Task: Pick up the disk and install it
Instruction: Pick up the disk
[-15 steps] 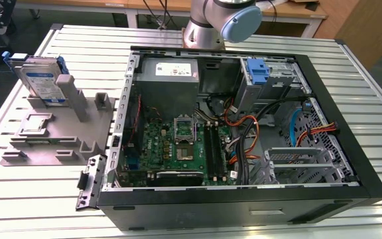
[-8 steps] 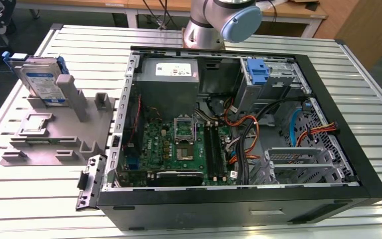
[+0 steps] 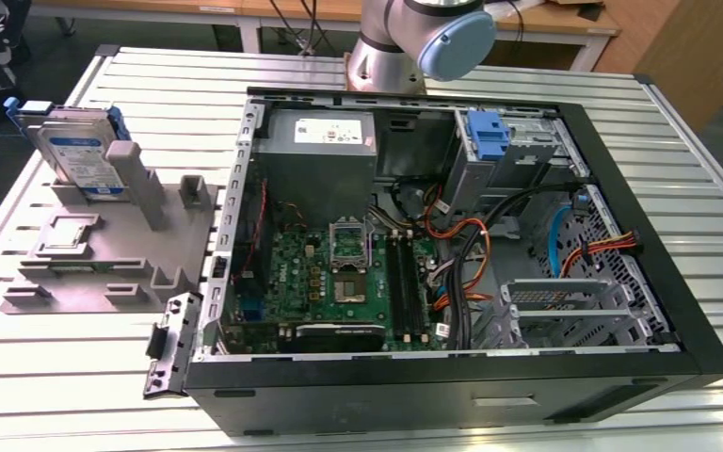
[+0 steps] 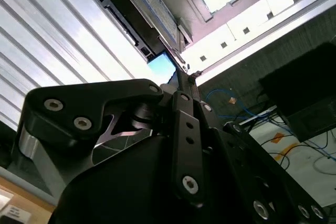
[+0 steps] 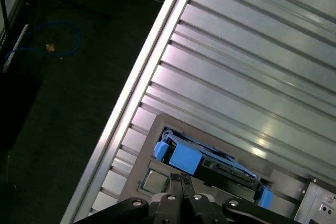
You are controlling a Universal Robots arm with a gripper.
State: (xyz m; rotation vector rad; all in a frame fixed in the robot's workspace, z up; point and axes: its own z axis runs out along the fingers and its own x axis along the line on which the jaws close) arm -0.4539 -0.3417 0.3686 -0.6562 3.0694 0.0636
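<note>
First wrist view: the pincer (image 5: 180,178) is seen with its fingertips pressed together and nothing gripped between them. It is held above the disk (image 5: 210,163), apart from it. The disk is stood on edge in the grey stand (image 3: 110,245), close to one edge of the ribbed bench (image 3: 185,85) and near a corner. Beside the stand, the open computer case (image 3: 462,395) is laid on its side on the bench, and the arm (image 3: 418,38) is seen behind it.
</note>
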